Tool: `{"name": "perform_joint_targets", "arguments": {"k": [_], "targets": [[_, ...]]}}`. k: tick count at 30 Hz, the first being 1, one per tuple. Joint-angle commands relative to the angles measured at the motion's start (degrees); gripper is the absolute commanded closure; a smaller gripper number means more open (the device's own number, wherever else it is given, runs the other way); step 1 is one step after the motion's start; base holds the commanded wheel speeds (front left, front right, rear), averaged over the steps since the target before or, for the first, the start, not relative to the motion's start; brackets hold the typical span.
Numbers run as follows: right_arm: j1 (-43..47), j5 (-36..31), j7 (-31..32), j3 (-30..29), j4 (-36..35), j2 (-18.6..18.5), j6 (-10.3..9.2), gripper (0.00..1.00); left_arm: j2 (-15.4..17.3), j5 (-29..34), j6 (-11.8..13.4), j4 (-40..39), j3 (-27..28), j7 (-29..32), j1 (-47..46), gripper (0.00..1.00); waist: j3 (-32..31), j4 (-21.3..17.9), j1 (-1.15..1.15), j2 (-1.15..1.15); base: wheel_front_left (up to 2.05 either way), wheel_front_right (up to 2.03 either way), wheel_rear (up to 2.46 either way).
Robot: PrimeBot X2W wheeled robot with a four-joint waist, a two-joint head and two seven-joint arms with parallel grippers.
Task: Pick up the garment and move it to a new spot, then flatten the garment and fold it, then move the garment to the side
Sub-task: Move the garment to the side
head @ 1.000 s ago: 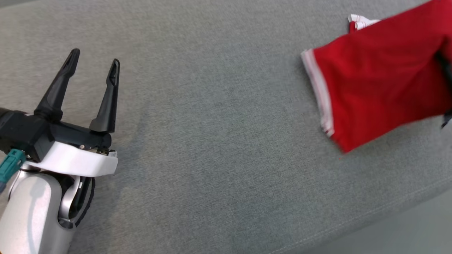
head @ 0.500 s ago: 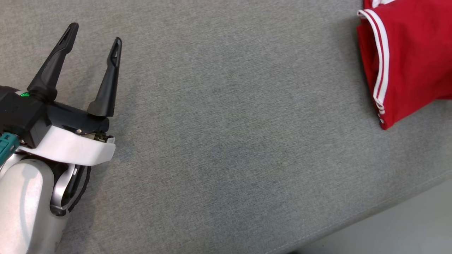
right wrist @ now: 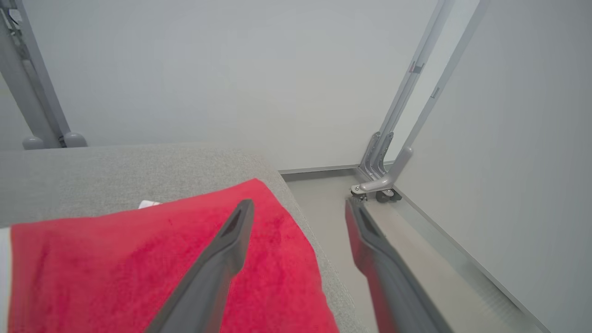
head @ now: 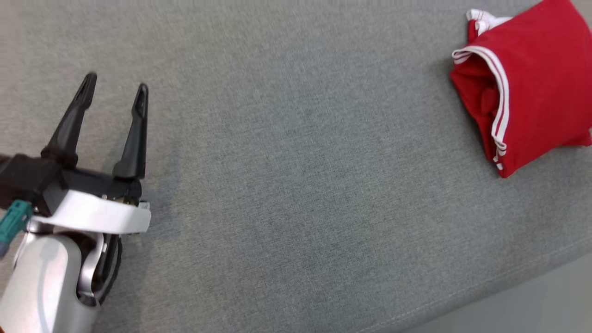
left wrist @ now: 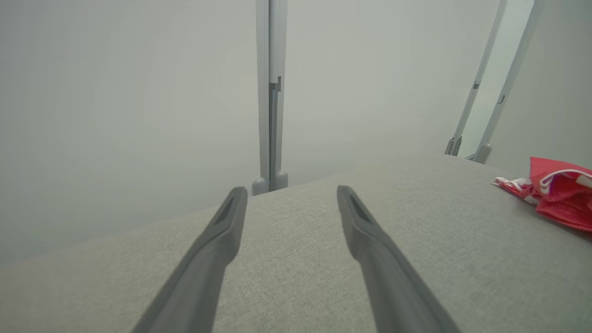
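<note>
left tool (head: 115, 82) and right tool (right wrist: 299, 206) stood apart; garment (head: 532, 83) lay by the counter (head: 296, 185) edge, where a snagged finger could drag it off.

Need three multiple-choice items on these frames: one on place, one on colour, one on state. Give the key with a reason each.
1. In the head view, where on the grey surface does the garment lie?
A. lower left
B. centre
C. upper right

2. The garment's trim stripes are:
A. blue
B. white
C. black

3. The right gripper is:
A. open, holding nothing
B. shut on the garment
C. shut, empty

Key:
1 C, it sits folded at the upper right of that view.
2 B, white stripes edge the red cloth.
3 A, in the right wrist view its fingers stand apart, gripping nothing.
</note>
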Motion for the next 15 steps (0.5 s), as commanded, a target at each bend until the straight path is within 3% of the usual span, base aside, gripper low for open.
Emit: {"name": "perform_joint_targets", "arguments": {"k": [1,9,15], "targets": [[1.7,-0.1,-0.5,-0.6,-1.7,0.7,-0.04,0.0,-0.1,-0.6,0.5,0.4,0.5,-0.5,1.1,0.0,-2.9,1.1,0.0,0.0,0.0,0.0,0.0],[15.0,-4.5,-0.7,-4.3,-19.6,7.8,-0.03,0.0,-2.4,-2.9,2.6,3.4,1.8,-3.5,7.6,0.0,-10.9,5.7,0.0,0.0,0.0,0.0,0.0],[24.1,-6.9,2.8,-3.1,-32.3,13.3,-0.04,0.0,-3.2,-4.0,4.0,4.3,2.5,-4.4,11.9,0.0,-15.4,10.1,0.0,0.0,0.0,0.0,0.0]]}}
